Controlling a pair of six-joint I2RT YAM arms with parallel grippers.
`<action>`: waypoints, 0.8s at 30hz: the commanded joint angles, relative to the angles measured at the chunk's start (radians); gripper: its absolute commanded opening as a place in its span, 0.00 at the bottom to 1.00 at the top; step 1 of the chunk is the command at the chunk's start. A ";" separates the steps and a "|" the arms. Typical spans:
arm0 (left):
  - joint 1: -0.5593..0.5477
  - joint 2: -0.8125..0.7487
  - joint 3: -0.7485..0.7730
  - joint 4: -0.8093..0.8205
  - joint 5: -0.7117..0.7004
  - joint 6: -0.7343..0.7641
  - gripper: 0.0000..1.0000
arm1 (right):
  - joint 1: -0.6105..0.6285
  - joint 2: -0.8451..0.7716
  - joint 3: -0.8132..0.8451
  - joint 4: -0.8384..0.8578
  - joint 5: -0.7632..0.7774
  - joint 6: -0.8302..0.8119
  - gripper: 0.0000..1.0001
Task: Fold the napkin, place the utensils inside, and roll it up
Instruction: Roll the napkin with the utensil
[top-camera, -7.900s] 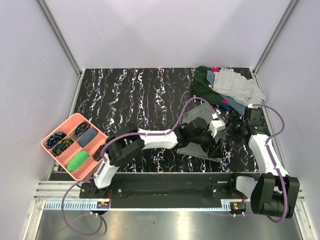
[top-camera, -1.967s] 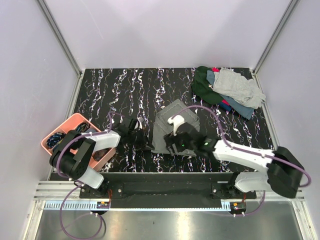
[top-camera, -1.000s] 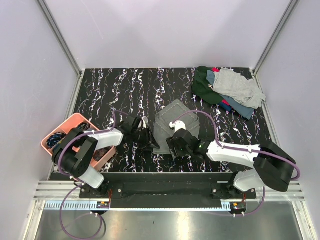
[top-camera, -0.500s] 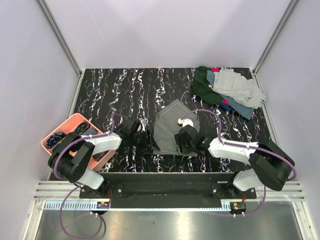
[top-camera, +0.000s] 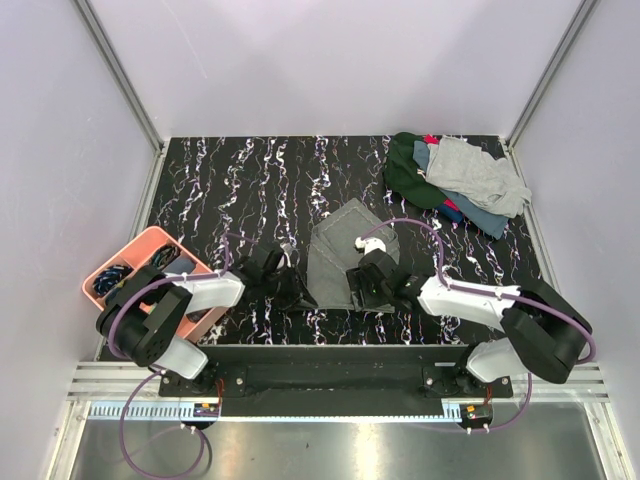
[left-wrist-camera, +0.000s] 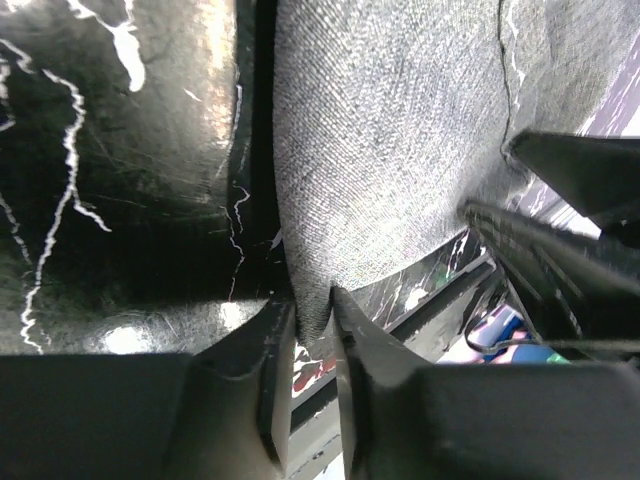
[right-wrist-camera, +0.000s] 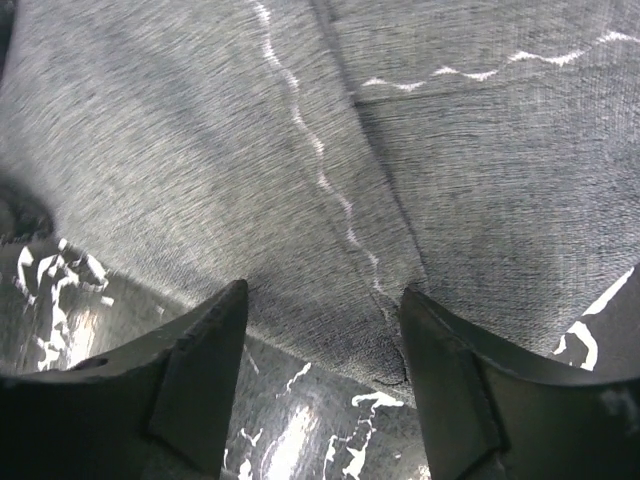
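The grey napkin (top-camera: 338, 245) lies flat on the black marbled table, near the front middle. My left gripper (top-camera: 300, 292) sits low at the napkin's near left edge. In the left wrist view its jaws (left-wrist-camera: 312, 318) are shut on a pinch of the napkin's (left-wrist-camera: 390, 150) edge, lifted slightly off the table. My right gripper (top-camera: 365, 293) hovers over the napkin's near edge. In the right wrist view it (right-wrist-camera: 322, 312) stands open, straddling the hem of the napkin (right-wrist-camera: 200, 150) with nothing between the fingers. The utensils are out of view.
A heap of green, light-grey and blue cloths (top-camera: 455, 180) lies at the back right corner. A pink divided tray (top-camera: 135, 243) sits at the left edge, partly behind my left arm. Pale walls enclose the table on three sides.
My left gripper has moved left and down and closed on the napkin's near left edge. The right gripper has closed and opened again, moving left and down to the napkin's near edge.
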 joint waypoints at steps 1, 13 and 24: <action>-0.003 -0.009 0.028 0.011 -0.034 0.006 0.15 | 0.017 -0.073 0.033 0.000 -0.022 -0.108 0.77; 0.052 -0.024 0.080 -0.012 0.059 0.015 0.00 | 0.245 -0.045 0.076 0.150 0.167 -0.371 0.92; 0.078 -0.058 0.070 0.012 0.116 -0.022 0.00 | 0.433 0.212 0.179 0.276 0.477 -0.473 0.93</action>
